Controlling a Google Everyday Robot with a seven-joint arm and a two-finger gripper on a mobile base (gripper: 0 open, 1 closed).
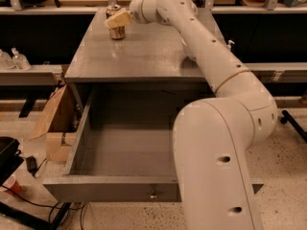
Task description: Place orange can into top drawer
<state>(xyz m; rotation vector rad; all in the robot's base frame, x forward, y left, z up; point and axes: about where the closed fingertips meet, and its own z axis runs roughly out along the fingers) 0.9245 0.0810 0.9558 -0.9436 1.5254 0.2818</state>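
Workbenches and dark shelving are running along the back of the room, above a speckled floor.

From the camera view, we are looking down on a grey cabinet. Its tabletop [144, 56] is carrying the can [116, 31], which is standing upright near the far left corner. Our arm [216, 75] is stretching in from the right foreground. The pincer [119, 19] is sitting right at the can and covering its upper body from this side. We cannot tell whether the pincer is clenched on the can or released beside it. The can's base is seeming to rest on the tabletop, so we are judging it not yet lifted.

Below, the drawer [124, 152] is standing pulled out toward us, with its knob [153, 194] at the middle of the front panel. A cardboard box [50, 123] is leaning beside the cabinet on the left.

We are judging the grasp to be the step in hand, with the carry and the placing yet to come. The next move is calling for a firm hold around the can's middle and a lift clear of the tabletop. After that, we are expecting a carry forward past the front edge and a lowering into the drawer, keeping the can upright until it is set down.
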